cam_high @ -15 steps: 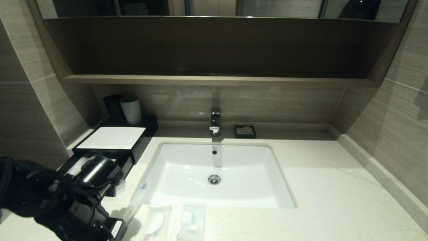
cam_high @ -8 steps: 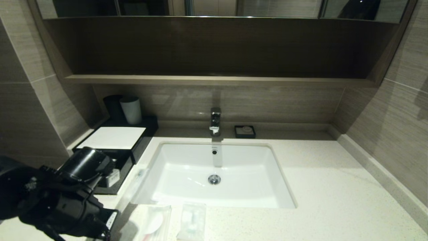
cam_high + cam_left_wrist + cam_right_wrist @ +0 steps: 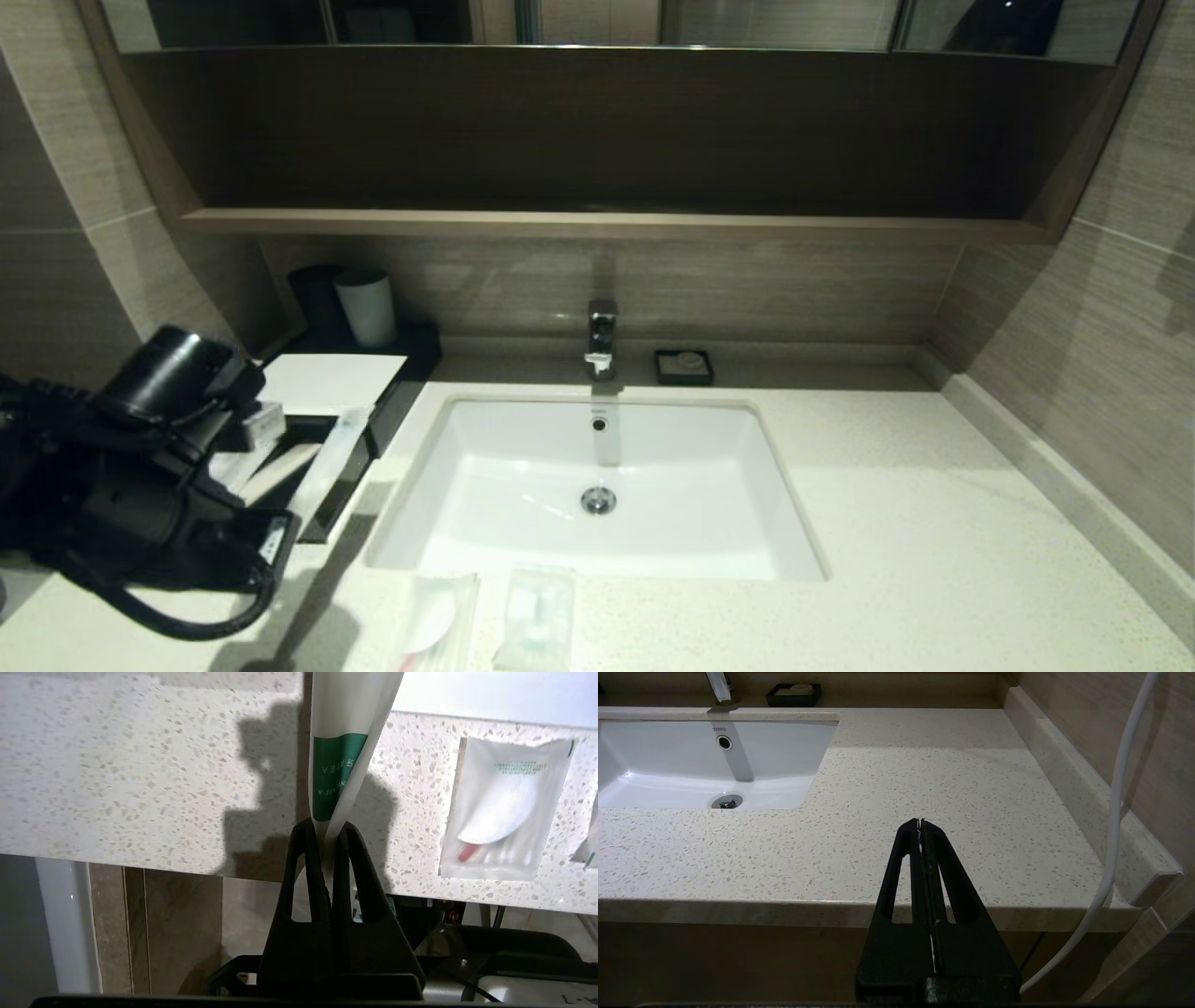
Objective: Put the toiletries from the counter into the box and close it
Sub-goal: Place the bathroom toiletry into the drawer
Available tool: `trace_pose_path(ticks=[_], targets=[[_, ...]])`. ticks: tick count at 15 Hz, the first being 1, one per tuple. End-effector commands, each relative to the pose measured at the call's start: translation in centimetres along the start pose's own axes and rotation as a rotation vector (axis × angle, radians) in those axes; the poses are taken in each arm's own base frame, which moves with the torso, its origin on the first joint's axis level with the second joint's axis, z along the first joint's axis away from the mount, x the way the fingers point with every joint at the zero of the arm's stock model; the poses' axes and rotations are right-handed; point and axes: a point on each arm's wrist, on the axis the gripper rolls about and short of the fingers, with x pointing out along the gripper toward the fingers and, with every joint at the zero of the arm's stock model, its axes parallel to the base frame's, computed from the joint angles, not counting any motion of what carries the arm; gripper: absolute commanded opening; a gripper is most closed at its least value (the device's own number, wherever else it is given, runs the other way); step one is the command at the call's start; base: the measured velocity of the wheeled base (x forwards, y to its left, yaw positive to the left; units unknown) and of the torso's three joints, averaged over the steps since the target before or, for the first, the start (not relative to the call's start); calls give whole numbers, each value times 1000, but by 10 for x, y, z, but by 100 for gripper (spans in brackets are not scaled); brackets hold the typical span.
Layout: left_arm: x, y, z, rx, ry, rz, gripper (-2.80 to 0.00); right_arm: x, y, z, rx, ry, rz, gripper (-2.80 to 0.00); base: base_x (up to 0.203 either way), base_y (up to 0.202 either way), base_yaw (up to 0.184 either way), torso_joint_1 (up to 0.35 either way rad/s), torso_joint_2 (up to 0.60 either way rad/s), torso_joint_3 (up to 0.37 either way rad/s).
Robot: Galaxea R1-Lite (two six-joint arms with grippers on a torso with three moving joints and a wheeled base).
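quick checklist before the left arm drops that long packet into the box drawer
1. Grip: left pincer shut on the long packet, near its green label: ok.
2. Drawer of the box pulled out: ok.
3. Packet over the drawer: its far end hangs above the opening in the head view, exact alignment: cannot tell.
4. Room in the drawer: something pale already lies inside: cannot tell.
5. Remaining items: two flat packets lie on the counter, in front of the sink: not ok.
6. Right pincer shut, clear of the work: ok.
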Motion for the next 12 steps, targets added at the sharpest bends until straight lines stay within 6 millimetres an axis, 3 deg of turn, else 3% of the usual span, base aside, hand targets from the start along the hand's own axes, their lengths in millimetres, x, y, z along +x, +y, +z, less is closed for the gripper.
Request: trace_pose_path(ticks=[1,6,12], targets=[[-16,10,18,-45,-29,18,-280,0,0,0,0,0,0,-280,0,0,0,0,0,0],[-26,23,37,-25,33,53,-280,0,0,0,0,1,0,-280,0,0,0,0,0,0],[-8,51,56,-24,81,101,-280,0,0,0,0,0,0,-280,0,0,0,0,0,0]])
